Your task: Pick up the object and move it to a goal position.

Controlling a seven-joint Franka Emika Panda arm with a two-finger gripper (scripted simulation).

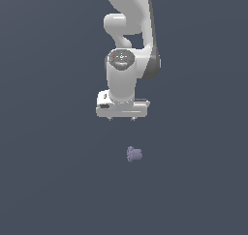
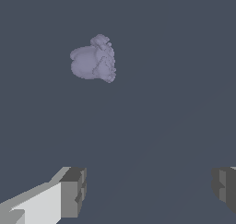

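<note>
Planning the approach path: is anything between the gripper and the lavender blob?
Nothing visible is. The gripper is open and apart from the object, with only bare dark surface between them; the wrist view shows the object unobstructed beyond the fingers.

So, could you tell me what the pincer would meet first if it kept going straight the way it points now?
Probably only the bare surface. The open pincer has nothing between its fingers, and the lavender-grey blob lies off that line, though depth is unclear.

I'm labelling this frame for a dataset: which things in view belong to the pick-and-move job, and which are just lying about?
Part of the job:
- blob, pale lavender-grey, lying apart from the hand
- hand, open, holding nothing

Just lying about:
- nothing else shows; only the plain dark floor
</note>
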